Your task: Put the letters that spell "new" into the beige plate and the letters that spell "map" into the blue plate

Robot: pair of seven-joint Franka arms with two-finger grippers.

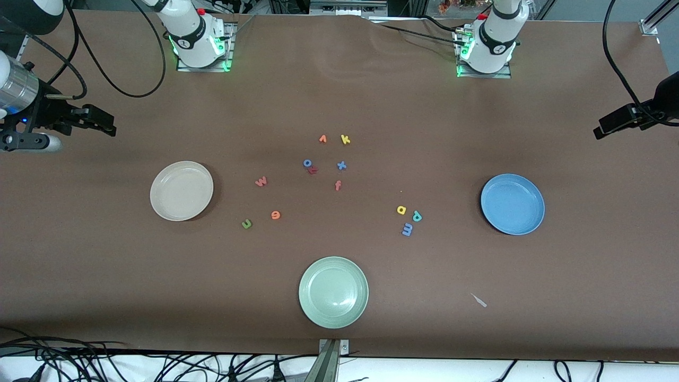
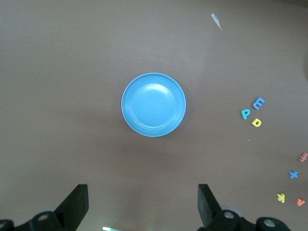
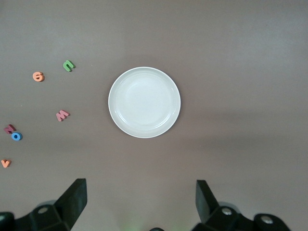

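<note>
Front view, scanning across: the right gripper (image 3: 139, 204), jaws apart, waits high over the beige plate (image 1: 181, 191). At the plate's 3 o'clock lie the salmon w (image 1: 261, 182), green n (image 1: 246, 224) and orange e (image 1: 275, 215). Toward the left arm's end, the yellow a (image 1: 401, 210), teal p (image 1: 417, 216) and blue m (image 1: 407, 229) cluster at the blue plate (image 1: 512, 204)'s 9 o'clock. The left gripper (image 2: 142, 204), jaws apart, waits over it. The letters look featherlight, soft foam (pinch across a stroke); m's long axis runs 1 to 7 o'clock.
</note>
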